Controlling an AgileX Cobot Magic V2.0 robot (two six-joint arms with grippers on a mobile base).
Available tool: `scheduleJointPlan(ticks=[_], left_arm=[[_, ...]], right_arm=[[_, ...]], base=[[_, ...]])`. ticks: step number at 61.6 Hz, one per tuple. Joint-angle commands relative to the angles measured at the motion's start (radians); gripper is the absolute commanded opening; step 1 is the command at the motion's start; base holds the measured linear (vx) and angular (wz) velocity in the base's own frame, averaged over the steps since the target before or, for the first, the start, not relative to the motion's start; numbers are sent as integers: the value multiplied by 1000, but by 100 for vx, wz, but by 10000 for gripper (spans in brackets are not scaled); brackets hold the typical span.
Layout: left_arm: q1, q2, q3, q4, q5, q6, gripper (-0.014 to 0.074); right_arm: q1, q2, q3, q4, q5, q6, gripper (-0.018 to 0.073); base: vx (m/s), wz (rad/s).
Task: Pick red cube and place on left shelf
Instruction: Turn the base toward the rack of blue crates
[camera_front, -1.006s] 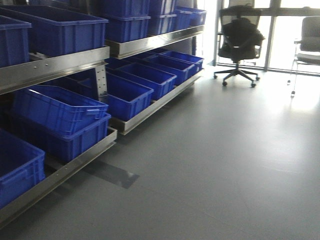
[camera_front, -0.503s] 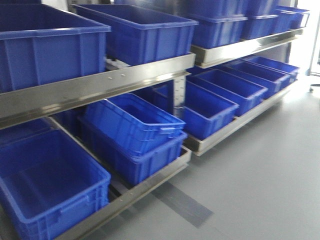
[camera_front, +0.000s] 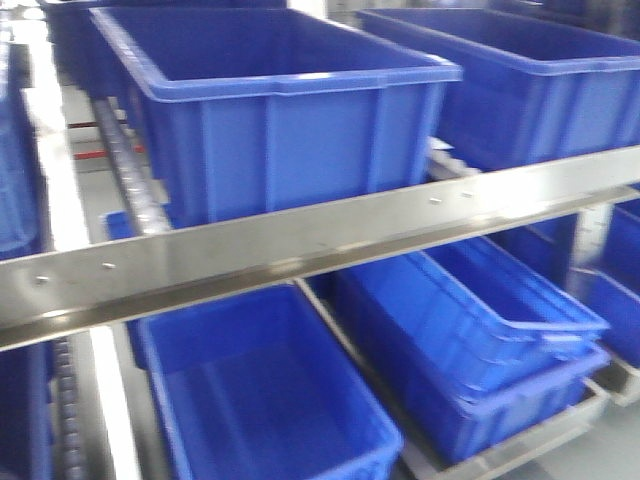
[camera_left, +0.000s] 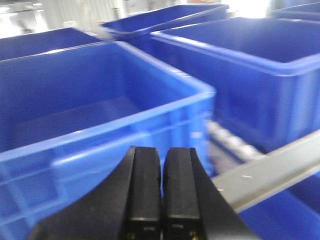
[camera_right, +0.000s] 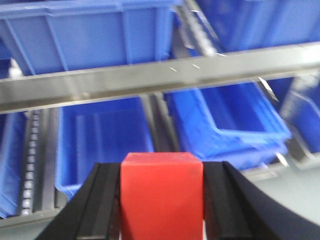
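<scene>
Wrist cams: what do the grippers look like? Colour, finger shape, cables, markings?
Left gripper: two matte black fingers with flat rectangular pads, outer edges flaring wide toward the base. Right gripper: same black, flared fingers with stepped edges. No cables or markings show; the arms themselves are out of frame.

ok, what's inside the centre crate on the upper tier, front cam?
Only the inner walls of the crate show near its rim, plain blue, nothing poking above. Its floor and anything lying low are hidden behind its front wall.
</scene>
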Motion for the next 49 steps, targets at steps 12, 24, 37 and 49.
scheduleJointPlan(ticks=[12,24,37,49], left_arm=[[-1,-3,22,-5,-90,1,106],[-1,-3,22,-5,-90,1,106],[-1,-3,22,-5,-90,1,106],[-1,-3,22,-5,-90,1,106]], right_arm=[[-6,3,-29,-6,-88,-4,55],[-6,3,-29,-6,-88,-4,55],[-6,3,-29,-6,-88,-4,55],[-6,3,-29,-6,-88,-4,55]], base=[[26,61],[19,53],[11,43],[7,32]])
